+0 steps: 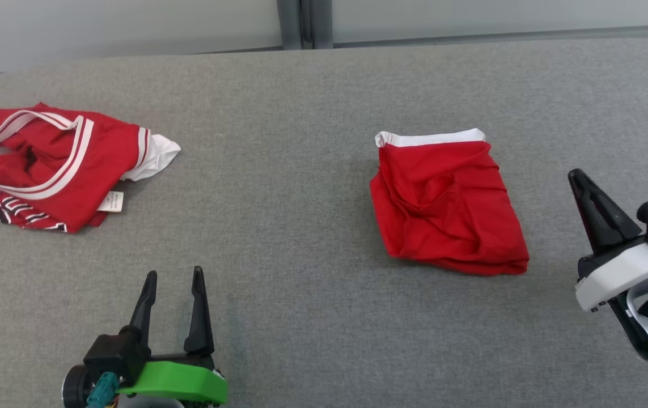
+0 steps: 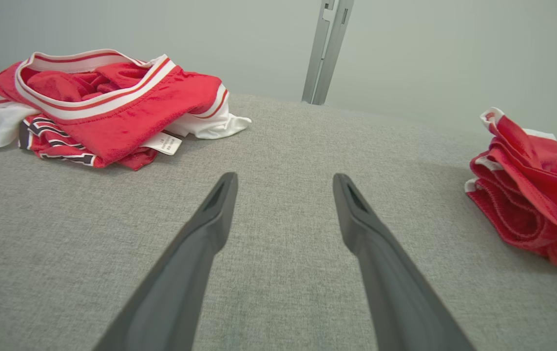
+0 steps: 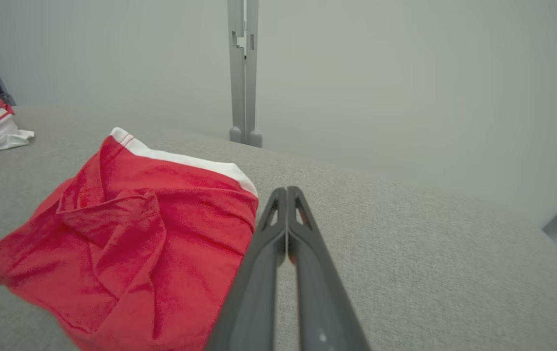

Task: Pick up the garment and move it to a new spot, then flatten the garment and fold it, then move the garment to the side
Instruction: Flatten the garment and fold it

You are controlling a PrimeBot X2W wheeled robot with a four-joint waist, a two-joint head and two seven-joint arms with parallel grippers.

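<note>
Two grippers, both empty. The right gripper [image 1: 579,178] has its fingers pressed together, just right of the red garment [image 1: 448,209]. The left gripper [image 1: 174,273] has its fingers apart, well left of it. The garment lies folded on the grey table [image 1: 301,255], white band along its far edge. Likely step: moving it aside. Part your right fingers first, then pinch through all layers so the fold holds. A pile of clothes [image 1: 51,164] sits far left of the garment; keep clear of it.
</note>
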